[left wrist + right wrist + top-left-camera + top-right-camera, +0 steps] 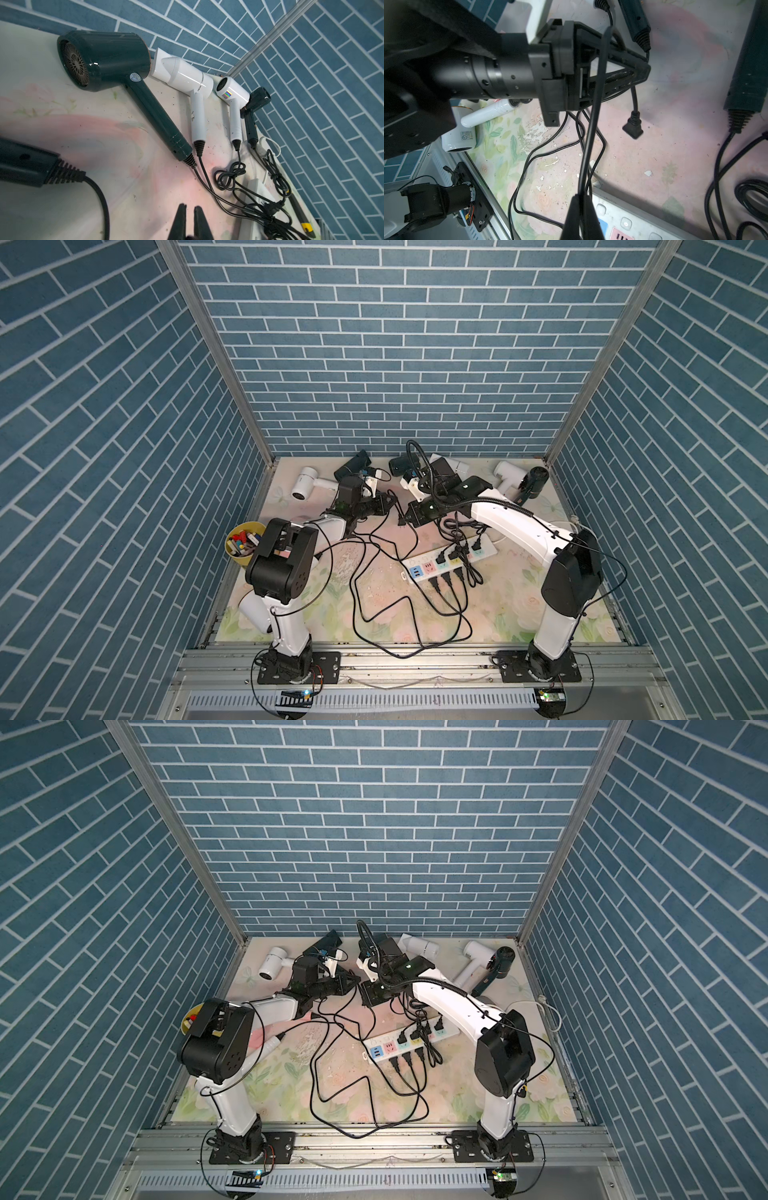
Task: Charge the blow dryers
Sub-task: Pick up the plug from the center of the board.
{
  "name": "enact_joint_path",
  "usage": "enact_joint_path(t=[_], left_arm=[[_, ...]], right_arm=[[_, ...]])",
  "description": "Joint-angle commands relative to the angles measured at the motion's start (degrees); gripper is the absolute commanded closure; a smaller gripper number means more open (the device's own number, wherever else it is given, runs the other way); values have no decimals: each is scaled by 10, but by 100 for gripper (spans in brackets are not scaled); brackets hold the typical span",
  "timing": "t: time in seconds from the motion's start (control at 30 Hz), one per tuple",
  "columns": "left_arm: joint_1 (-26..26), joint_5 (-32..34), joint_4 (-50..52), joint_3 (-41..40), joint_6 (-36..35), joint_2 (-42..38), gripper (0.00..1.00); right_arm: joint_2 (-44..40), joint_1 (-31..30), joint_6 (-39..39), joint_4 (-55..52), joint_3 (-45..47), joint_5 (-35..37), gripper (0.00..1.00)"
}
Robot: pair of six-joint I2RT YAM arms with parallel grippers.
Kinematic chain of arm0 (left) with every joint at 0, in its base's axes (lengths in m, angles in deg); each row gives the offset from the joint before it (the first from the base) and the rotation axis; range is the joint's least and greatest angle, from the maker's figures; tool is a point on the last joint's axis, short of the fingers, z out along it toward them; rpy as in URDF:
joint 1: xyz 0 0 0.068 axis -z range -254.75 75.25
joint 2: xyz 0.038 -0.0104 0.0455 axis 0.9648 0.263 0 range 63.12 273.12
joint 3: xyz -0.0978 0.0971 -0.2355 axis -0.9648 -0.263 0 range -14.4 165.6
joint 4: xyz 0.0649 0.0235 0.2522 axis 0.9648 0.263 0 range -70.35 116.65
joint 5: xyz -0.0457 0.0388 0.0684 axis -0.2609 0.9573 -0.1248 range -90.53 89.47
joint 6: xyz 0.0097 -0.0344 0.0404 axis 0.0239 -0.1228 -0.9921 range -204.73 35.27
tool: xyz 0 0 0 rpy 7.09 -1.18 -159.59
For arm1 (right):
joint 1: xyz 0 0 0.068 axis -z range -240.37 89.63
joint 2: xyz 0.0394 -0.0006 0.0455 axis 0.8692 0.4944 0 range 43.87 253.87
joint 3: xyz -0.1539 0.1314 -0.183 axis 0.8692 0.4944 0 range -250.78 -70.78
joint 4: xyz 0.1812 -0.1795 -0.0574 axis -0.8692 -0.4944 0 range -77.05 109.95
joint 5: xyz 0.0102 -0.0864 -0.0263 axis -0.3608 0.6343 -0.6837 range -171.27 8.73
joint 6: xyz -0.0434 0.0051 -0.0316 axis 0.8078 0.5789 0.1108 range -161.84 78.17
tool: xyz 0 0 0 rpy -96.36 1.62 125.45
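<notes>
Several blow dryers lie along the back of the table: two dark green ones (108,62), two white ones (187,79) (232,93) and a small dark one (257,101). Another white one (305,485) lies at the far left. Their black cords trail to the white power strip (424,568), where several plugs sit. My left gripper (190,207) is slightly open at mid-table. In the right wrist view a cord is caught in it and a black plug (633,126) hangs below it. My right gripper (581,197) is shut on a black cord just above the strip (629,220).
A yellow cup (239,547) of small items stands at the table's left edge. A yellow-and-black utility knife (301,216) lies along the right edge. Loose cord loops (374,605) cover the middle and front of the mat. Brick-pattern walls close in three sides.
</notes>
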Motion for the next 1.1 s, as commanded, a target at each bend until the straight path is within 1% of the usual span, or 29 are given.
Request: enact_joint_path(t=[0.0, 0.1, 0.13, 0.2, 0.27, 0.4, 0.43, 0.5, 0.6, 0.63, 0.7, 0.8, 0.9, 1.07], left_arm=[[15, 29, 5, -21, -12, -64, 94], [32, 52, 12, -34, -14, -99, 96], [37, 58, 17, -36, -15, -106, 96], [47, 77, 31, -37, -22, -120, 97], [51, 89, 38, -39, -27, -129, 98], [54, 104, 34, -57, -25, -152, 99], [56, 104, 32, -59, -23, -158, 99], [65, 106, 36, -61, -25, -169, 99], [84, 111, 53, -57, -25, -183, 99], [93, 119, 60, -54, -23, -188, 99], [120, 157, 95, -43, -20, -199, 100], [160, 222, 113, -44, -11, -217, 100], [184, 256, 118, -44, 15, -222, 100], [204, 297, 136, -40, 59, -216, 100]], right_arm=[[-46, -4, -19, 7, 26, 24, 100], [-79, -3, -37, 17, 57, 39, 100], [-90, -3, -41, 18, 65, 45, 95], [-123, -3, -52, 13, 84, 72, 73], [-155, -3, -62, 0, 99, 115, 57], [-214, 5, -83, -24, 128, 207, 36], [-223, 10, -89, -27, 135, 222, 33], [-239, 31, -102, -24, 154, 239, 31], [-234, 52, -101, -15, 165, 237, 31], [-224, 53, -98, -16, 160, 231, 33], [-192, 53, -92, -17, 145, 212, 37], [-151, 44, -92, 1, 132, 185, 42], [-116, 22, -88, 11, 113, 165, 45], [-93, -7, -96, 33, 112, 183, 44]])
